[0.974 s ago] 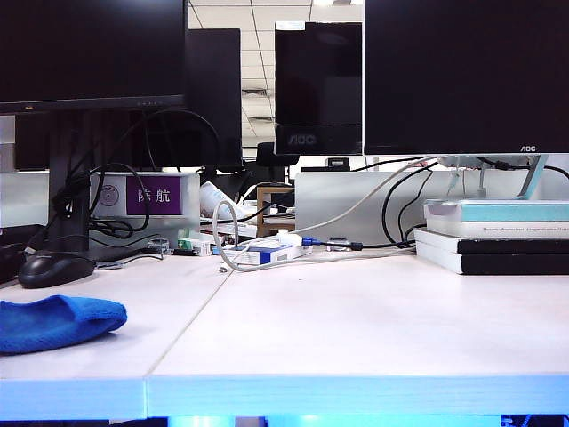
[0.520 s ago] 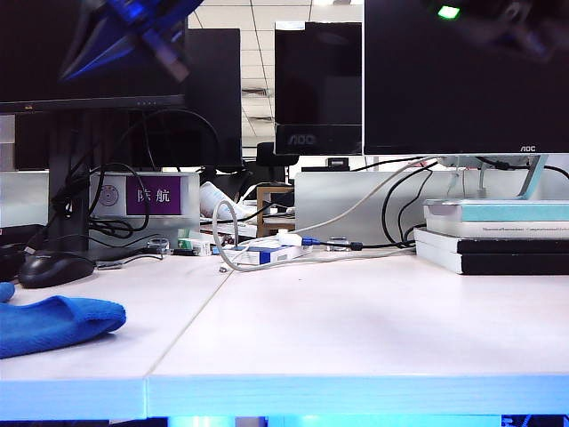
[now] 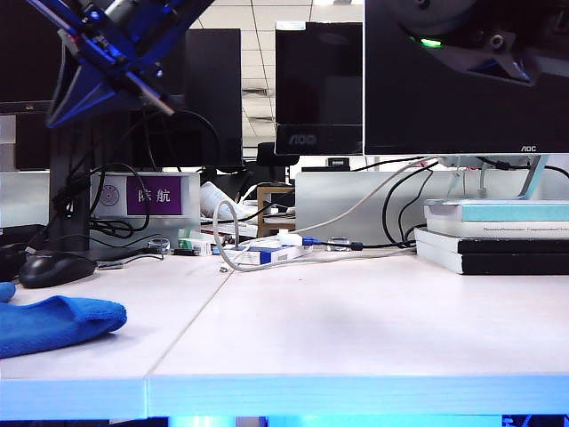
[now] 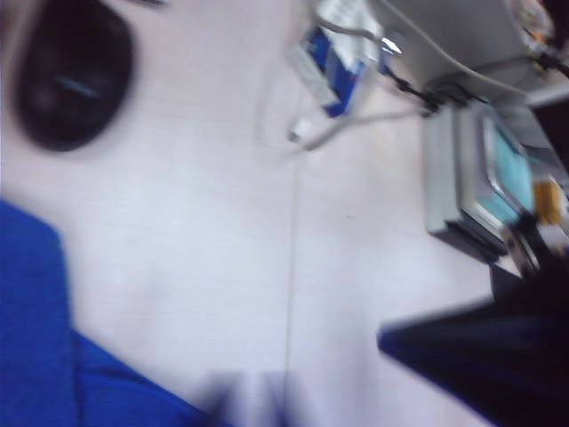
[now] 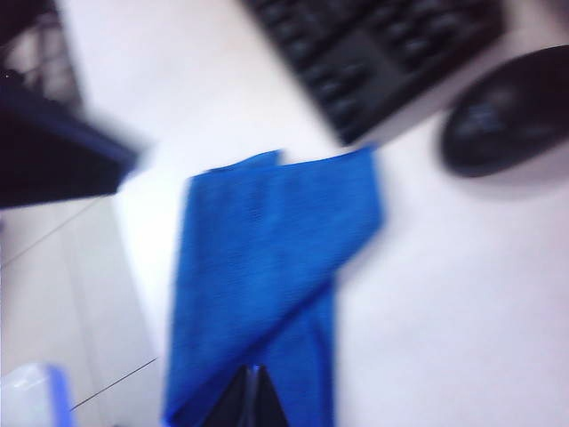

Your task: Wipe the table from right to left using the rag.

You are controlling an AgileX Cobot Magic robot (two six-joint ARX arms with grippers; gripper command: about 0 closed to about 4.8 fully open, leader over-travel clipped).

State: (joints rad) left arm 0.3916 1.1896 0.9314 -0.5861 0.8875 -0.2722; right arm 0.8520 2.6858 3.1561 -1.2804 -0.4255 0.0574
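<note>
I'm working in an office — dark monitors [image 3: 320, 84], a black mouse [image 3: 55, 268], tangled cables [image 3: 293, 240], stacked books [image 3: 493, 236] on a pale desk [image 3: 356, 329], ceiling-tile lights behind.

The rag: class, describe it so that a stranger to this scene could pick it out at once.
Start at the wide pale table and go to its front left corner in the exterior view. There, in front of the black mouse, lies the rag, touched by neither end effector. Alone among its neighbours it is soft, fuzzy, bright blue and folded.

Both wrist views blurred; rag [image 3: 53, 322] cut off at exterior's left edge
</note>
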